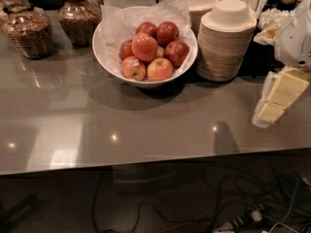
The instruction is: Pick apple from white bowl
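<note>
The white bowl [109, 62] stands at the back middle of the grey counter, lined with crumpled white paper. Several red and yellow-red apples [145, 46] are piled in it. My gripper [277, 98] hangs at the right edge of the view, above the counter's right end, well to the right of the bowl and apart from it. Its cream-coloured fingers [286, 89] point down and to the left. It holds nothing that I can see.
Two stacks of cream paper bowls [226, 40] stand just right of the white bowl. Two glass jars of nuts or grains [29, 30] stand at the back left. Straws and wrapped items sit at the back right. Cables lie on the floor below the counter's front edge.
</note>
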`<control>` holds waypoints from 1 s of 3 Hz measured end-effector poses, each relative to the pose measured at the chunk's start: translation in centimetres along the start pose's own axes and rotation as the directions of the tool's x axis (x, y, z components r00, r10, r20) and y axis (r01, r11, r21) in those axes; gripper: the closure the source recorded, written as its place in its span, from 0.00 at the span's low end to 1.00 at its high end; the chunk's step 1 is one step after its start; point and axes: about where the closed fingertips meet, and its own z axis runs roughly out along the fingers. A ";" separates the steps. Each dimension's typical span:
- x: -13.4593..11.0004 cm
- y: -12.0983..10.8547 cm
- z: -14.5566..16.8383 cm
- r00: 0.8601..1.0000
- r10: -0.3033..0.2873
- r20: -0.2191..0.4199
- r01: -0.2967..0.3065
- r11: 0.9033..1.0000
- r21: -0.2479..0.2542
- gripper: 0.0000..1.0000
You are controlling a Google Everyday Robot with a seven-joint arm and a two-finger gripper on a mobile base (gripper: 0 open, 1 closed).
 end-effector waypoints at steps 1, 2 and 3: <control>-3.1 -2.9 1.9 0.988 -0.011 0.157 0.001 0.998 0.066 0.00; -7.0 -6.5 3.0 0.947 -0.019 0.322 -0.018 0.994 0.111 0.00; -10.9 -9.5 3.8 0.898 -0.043 0.437 -0.016 0.992 0.128 0.00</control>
